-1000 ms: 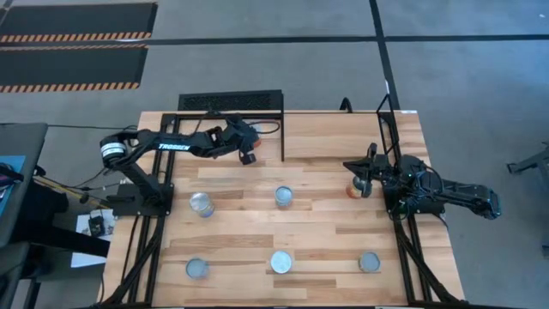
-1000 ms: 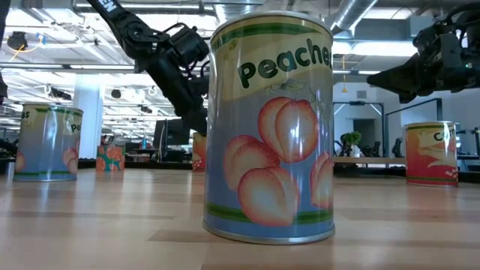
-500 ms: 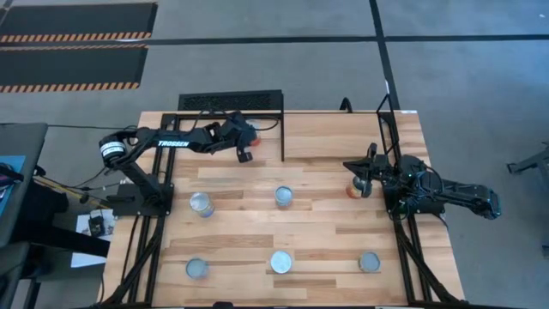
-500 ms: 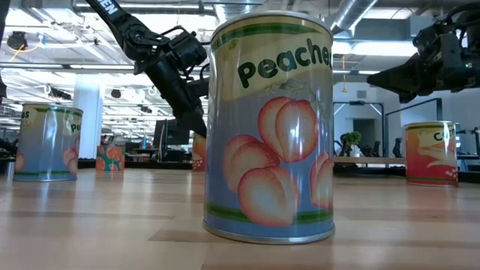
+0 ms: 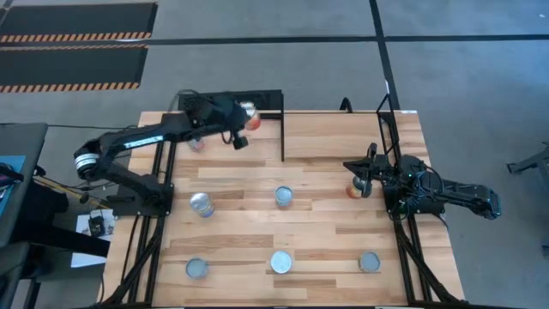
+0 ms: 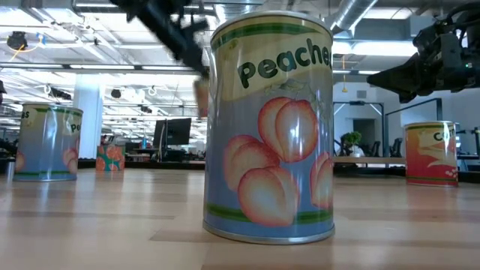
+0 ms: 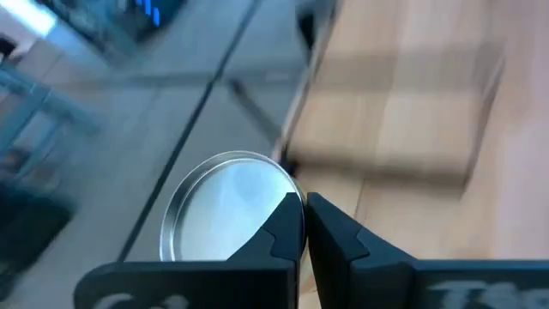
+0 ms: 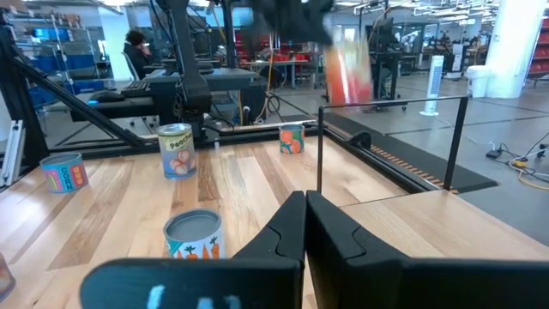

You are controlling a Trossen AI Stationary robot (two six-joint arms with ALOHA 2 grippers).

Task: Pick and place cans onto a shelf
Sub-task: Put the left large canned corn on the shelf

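Note:
Several cans with silver lids stand upright on the wooden table (image 5: pixel 317 215). My left gripper (image 5: pixel 239 139) reaches to the black shelf frame (image 5: pixel 232 101) at the far edge, fingers shut (image 7: pixel 304 219). An orange-labelled can (image 5: pixel 250 114) shows beside it at the frame, smeared and raised in the low view (image 6: pixel 201 97) and the right wrist view (image 8: pixel 347 73). Its lid (image 7: pixel 225 206) lies at the left fingertips. My right gripper (image 5: pixel 361 178) hangs shut (image 8: pixel 304 210) above a red can (image 6: pixel 431 154) at the table's right. My left gripper's shut fingertips (image 7: pixel 287 215) stand over the edge of the can's lid (image 7: pixel 276 182), coming from above. The can's rim is pinched between the fingers. They hold it off the table.
A peach can (image 6: pixel 270 127) stands close before the low camera and hides the middle of the table. More cans stand at centre (image 5: pixel 283 196), left (image 5: pixel 201 204) and along the near edge (image 5: pixel 280 262). One (image 5: pixel 196 142) sits under the left arm. An upright shelf post (image 5: pixel 283 137) is near.
My left arm has swung up and toward the table's far edge, from over the boards to the shelf frame. The orange-labelled can that stood on the table by its gripper now shows higher, beside the frame, blurred with motion. The right arm has kept still.

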